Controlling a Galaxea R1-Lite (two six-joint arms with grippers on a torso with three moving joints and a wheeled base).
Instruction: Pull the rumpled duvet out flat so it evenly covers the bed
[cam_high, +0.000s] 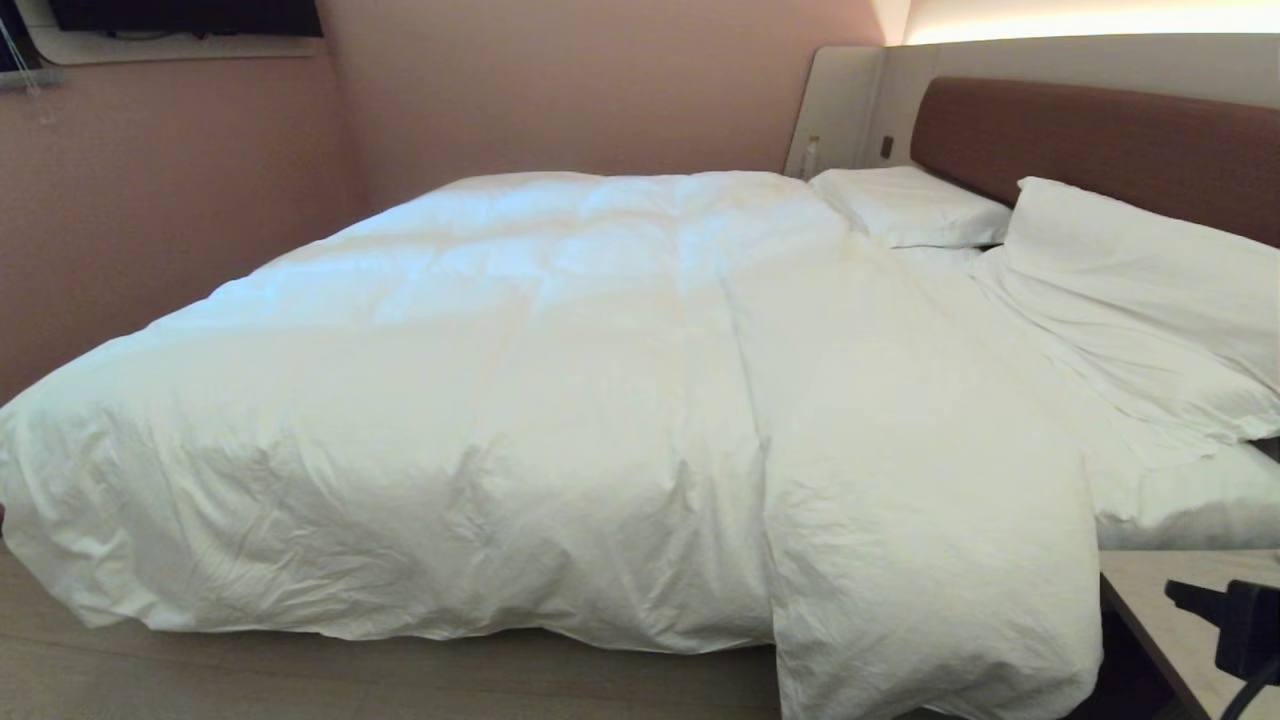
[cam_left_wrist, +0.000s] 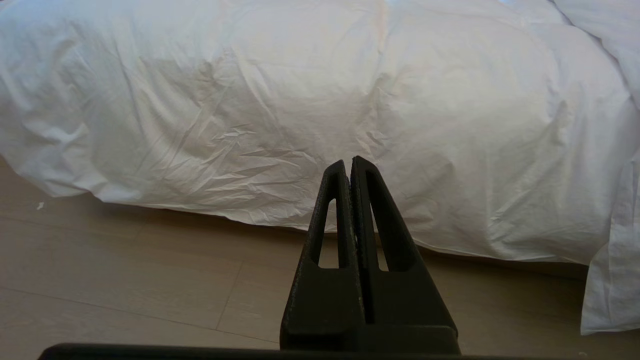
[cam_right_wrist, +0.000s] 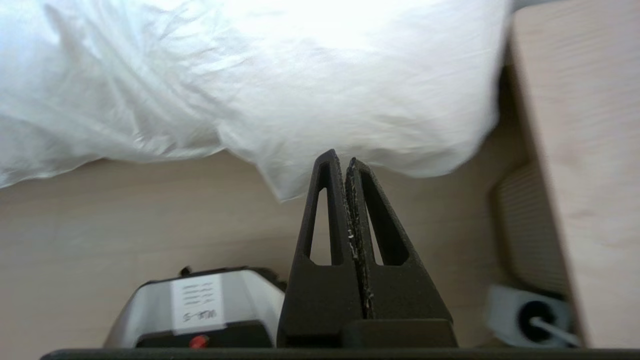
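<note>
Duvet (cam_high: 560, 400) hides mattress, base; second pillow (cam_high: 1150, 290) cut off by frame edge.

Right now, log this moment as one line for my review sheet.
duvet: spread over bed, corner hanging to floor | left gripper: shut, empty, off duvet | right gripper: shut, empty, near hanging corner

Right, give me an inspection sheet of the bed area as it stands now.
Surface: bed, bare sheet showing at the pillow end.
Job's things: duvet spread over most of the bed, wrinkled, one corner hanging lower toward the floor.
Clutter: two pillows by the headboard; the nearer one lies askew.
Hands: left hand shut, empty, low before the duvet's side; right hand shut, empty, near the hanging corner.
Cables: one thin cable by the bedside table.
Surroundings: pink wall, wood-look floor.
</note>
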